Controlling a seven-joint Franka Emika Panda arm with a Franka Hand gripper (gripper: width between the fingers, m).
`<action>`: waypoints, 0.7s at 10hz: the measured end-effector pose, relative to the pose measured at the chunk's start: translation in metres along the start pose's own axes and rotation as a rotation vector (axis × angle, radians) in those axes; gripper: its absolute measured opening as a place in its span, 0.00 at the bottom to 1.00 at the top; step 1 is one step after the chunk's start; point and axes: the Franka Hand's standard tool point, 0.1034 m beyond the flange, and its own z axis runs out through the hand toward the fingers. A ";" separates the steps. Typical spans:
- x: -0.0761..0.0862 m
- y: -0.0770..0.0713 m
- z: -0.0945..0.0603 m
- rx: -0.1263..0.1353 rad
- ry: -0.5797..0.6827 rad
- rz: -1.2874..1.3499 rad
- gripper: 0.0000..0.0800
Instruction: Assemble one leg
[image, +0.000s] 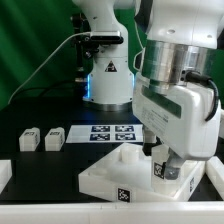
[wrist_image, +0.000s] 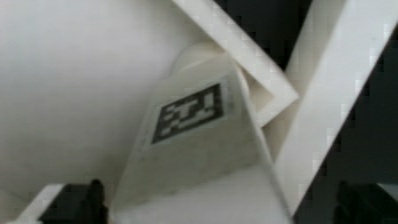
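I see the gripper down over the large white square piece, at its corner toward the exterior view's right. A tagged white leg fills the wrist view, standing between the dark fingertips, but they do not clamp it. Two more small blocks lie well apart from that piece, beside the marker board.

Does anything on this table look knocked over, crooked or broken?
Nothing stands out. Two small white legs sit side by side on the black table, the marker board lies flat, and the gripper works over the large white square piece.
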 end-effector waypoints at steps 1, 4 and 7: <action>-0.002 -0.001 -0.004 0.006 -0.005 -0.001 0.81; -0.003 0.000 -0.002 0.004 -0.004 -0.004 0.81; -0.003 0.000 -0.001 0.002 -0.003 -0.004 0.81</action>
